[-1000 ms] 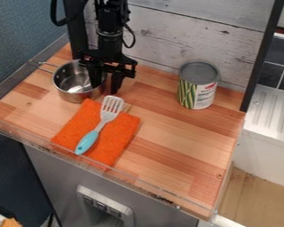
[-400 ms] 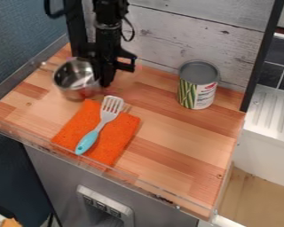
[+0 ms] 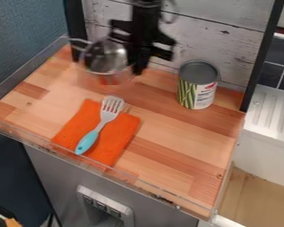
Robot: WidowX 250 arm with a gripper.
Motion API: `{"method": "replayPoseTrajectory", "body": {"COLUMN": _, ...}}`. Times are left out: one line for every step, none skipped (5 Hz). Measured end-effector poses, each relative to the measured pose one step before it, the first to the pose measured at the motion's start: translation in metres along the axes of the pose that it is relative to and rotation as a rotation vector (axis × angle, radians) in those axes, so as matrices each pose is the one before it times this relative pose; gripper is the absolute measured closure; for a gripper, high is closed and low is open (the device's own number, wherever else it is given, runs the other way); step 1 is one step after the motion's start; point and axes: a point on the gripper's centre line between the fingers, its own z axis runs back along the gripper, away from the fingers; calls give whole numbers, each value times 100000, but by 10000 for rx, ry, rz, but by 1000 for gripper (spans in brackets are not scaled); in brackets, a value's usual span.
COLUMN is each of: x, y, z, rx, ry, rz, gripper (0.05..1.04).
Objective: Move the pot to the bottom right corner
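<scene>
Toward the back left of the table point(image 3: 186, 133), the metal pot point(image 3: 103, 60) hangs just above the wood, its outline smeared by blur, its open top toward my camera. Its wire handle point(image 3: 79, 43) points away to the upper left. My tool point(image 3: 136, 67) sits at the pot's right side, pinching its wall; I can't make out exactly how deep the grip goes. Above that, the black arm point(image 3: 145, 20) comes down from the top edge of my view, in front of the whitewashed plank wall point(image 3: 198, 37). The pot is well apart from the table's front right corner.

Nearer me than the pot, an orange cloth point(image 3: 117, 137) lies flat on the table. Across it rests a spatula point(image 3: 112, 106), its pale slotted head toward the back and its turquoise handle toward the front left. To the right of the tool, I see a can point(image 3: 198, 86) standing upright near the plank wall, with a grey top and green on its label. Beyond the table's right side is a white ribbed drainboard point(image 3: 269, 111), with dark tiles point(image 3: 274, 71) behind it.
</scene>
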Motion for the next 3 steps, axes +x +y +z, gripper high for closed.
{"method": "replayPoseTrajectory", "body": {"x": -1339, "y": -4068, "z": -7, "rx": -419, "ry": 62, "rz": -1284, "gripper": 1002}}
{"method": "replayPoseTrajectory", "body": {"x": -1011, "y": -5397, "z": -690, "rx": -354, "ry": 34, "rz": -1568, "gripper": 1002}}
{"method": "replayPoseTrajectory", "body": {"x": -30, "y": -4110, "z": -2075, "rx": -349, "ry": 408, "rz": -1162, "gripper": 1002}}
